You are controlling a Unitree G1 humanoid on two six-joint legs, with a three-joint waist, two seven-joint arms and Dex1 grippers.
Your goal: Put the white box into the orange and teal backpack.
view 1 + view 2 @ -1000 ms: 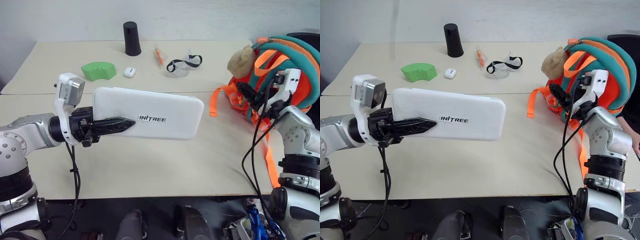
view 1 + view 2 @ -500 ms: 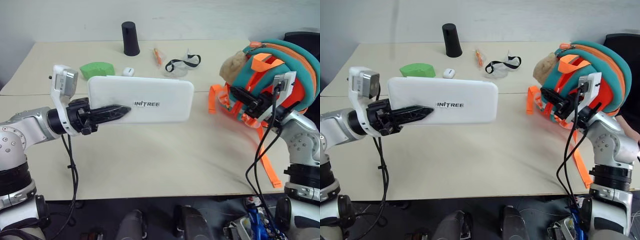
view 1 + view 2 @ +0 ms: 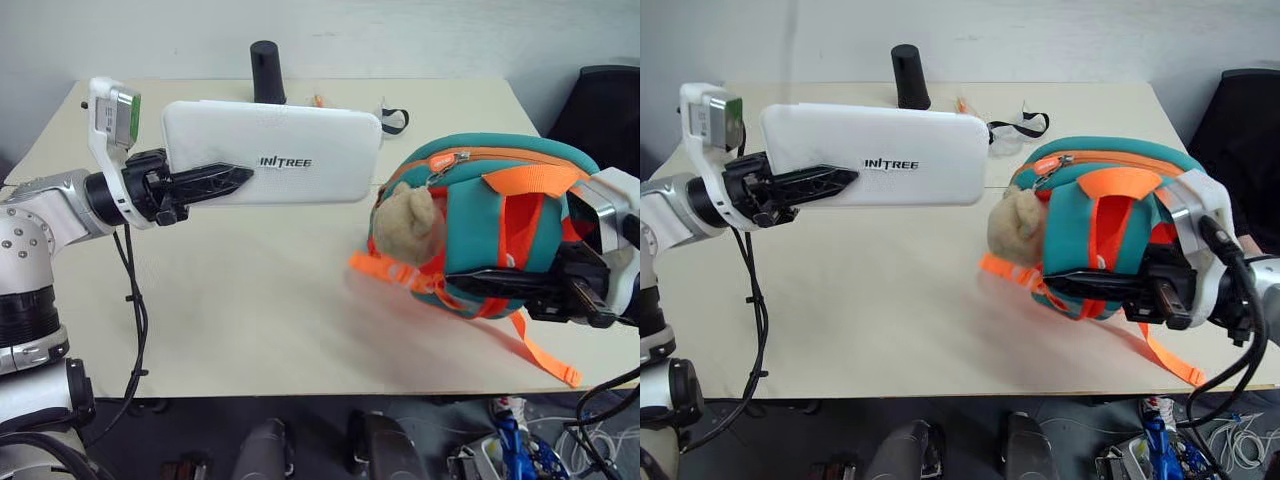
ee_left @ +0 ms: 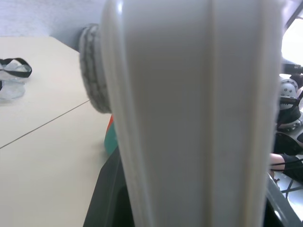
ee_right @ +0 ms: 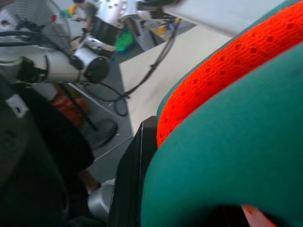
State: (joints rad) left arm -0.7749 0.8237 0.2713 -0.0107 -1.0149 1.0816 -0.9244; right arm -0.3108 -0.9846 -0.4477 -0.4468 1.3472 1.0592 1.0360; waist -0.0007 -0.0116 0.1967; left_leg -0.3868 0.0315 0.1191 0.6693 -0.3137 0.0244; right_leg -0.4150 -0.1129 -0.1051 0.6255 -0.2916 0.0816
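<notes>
Above the table (image 3: 250, 330): box and backpack held apart.
Your left gripper (image 3: 225, 180) clamps the white box (image 3: 272, 152); right gripper (image 3: 500, 285) grips the orange and teal backpack (image 3: 470, 215). Next, find its opening.

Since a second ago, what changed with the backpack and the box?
The right gripper has closed on the orange and teal backpack and dragged it from the table's far right edge toward the middle, nearer the robot, turning its plush toy toward the box. The left gripper has carried the white box a little up and away. Its grip on the box is unchanged, and the black cylinder stays put.
</notes>
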